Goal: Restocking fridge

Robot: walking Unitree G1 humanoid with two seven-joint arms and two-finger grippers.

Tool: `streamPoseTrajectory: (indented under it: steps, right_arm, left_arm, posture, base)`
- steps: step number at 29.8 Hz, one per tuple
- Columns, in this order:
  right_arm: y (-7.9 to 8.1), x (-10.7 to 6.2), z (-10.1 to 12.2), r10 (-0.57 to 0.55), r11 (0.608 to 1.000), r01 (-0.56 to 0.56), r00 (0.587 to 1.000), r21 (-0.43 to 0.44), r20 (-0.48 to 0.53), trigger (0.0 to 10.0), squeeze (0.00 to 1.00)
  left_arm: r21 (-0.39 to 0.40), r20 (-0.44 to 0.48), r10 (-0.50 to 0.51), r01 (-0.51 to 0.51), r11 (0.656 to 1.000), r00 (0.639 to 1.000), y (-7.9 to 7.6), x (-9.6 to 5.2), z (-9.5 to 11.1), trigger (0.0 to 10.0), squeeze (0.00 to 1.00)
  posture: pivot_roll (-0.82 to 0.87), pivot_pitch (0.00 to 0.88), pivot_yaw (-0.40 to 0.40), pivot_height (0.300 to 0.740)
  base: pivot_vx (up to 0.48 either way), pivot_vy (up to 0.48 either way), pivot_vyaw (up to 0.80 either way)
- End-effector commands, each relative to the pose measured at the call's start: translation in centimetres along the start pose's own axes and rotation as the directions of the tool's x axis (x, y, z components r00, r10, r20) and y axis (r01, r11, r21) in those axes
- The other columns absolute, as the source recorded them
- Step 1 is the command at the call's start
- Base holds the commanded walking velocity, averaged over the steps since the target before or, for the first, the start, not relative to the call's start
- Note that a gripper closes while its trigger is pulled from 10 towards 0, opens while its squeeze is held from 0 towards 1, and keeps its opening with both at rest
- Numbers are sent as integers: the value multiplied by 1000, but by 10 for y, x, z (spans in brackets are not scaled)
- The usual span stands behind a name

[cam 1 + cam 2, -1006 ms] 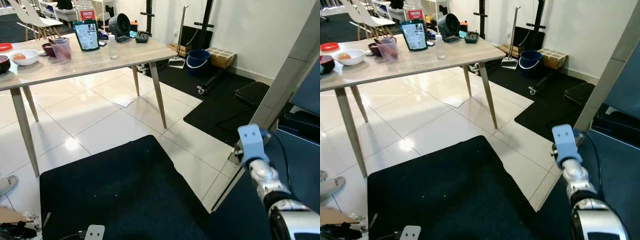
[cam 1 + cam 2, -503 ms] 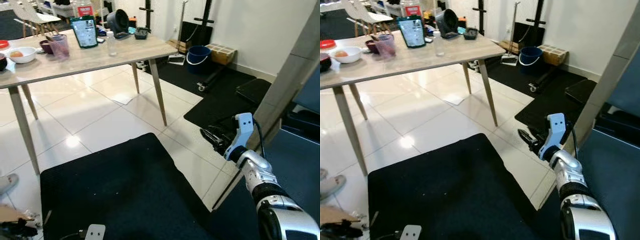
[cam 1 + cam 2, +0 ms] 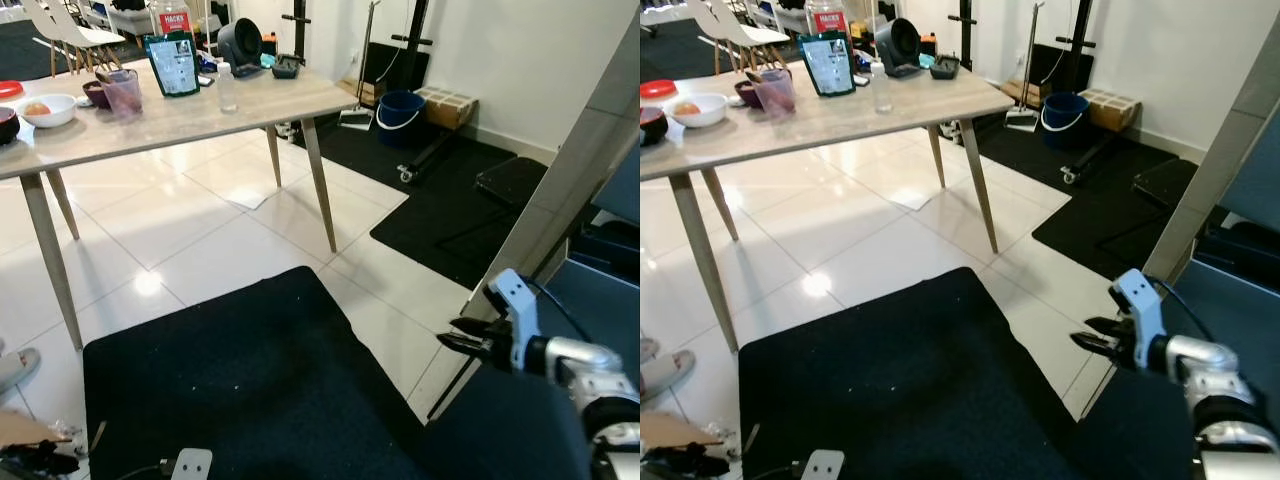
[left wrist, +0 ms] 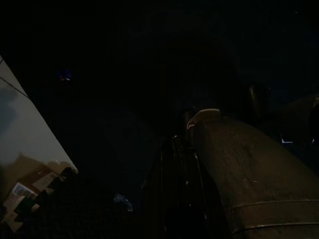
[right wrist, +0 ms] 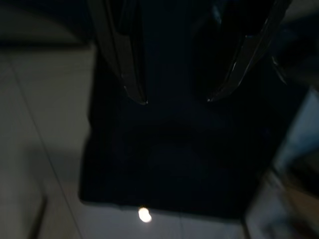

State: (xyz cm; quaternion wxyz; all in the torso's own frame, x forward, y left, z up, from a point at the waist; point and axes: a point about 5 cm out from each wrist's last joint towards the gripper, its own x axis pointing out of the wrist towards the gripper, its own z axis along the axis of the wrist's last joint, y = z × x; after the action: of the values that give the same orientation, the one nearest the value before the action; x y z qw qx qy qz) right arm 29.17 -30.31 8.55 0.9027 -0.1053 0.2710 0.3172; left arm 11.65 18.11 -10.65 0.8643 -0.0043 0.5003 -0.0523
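**Right hand beside fridge door edge**

While the left hand's state cannot be told in its dark view, the right hand [image 3: 462,336] hangs empty, fingers apart, above the dark mat [image 3: 250,390]. Fridge door [image 3: 570,190]: at right. Table [image 3: 170,115]: well apart, bearing bottle [image 3: 227,88], bowls.
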Motion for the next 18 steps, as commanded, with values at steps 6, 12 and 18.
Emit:
streamPoseTrajectory:
  steps: [6, 12, 18]
  right_arm:
    - [-26, -17, 0, -269, 963, 265, 957, -49, -104, 10000, 0]
    - [-32, -23, -6, -380, 924, 381, 917, -11, -124, 10000, 0]
    - [-37, -23, -1, -441, 897, 442, 892, -15, -100, 10000, 0]
  left_arm:
    - [24, -91, -4, 6, 1000, 996, 3, -5, -20, 10000, 0]
    - [29, -90, -9, 11, 1000, 996, 1, -4, -19, 10000, 0]
    - [32, -88, -7, 10, 999, 996, 2, -4, -17, 10000, 0]
  posture:
    - [-48, 22, -18, 740]
    - [-52, 16, -13, 740]
    - [-54, 17, -10, 740]
  base:
    - [0, 0, 0]
    - [0, 0, -592]
    - [0, 0, -749]
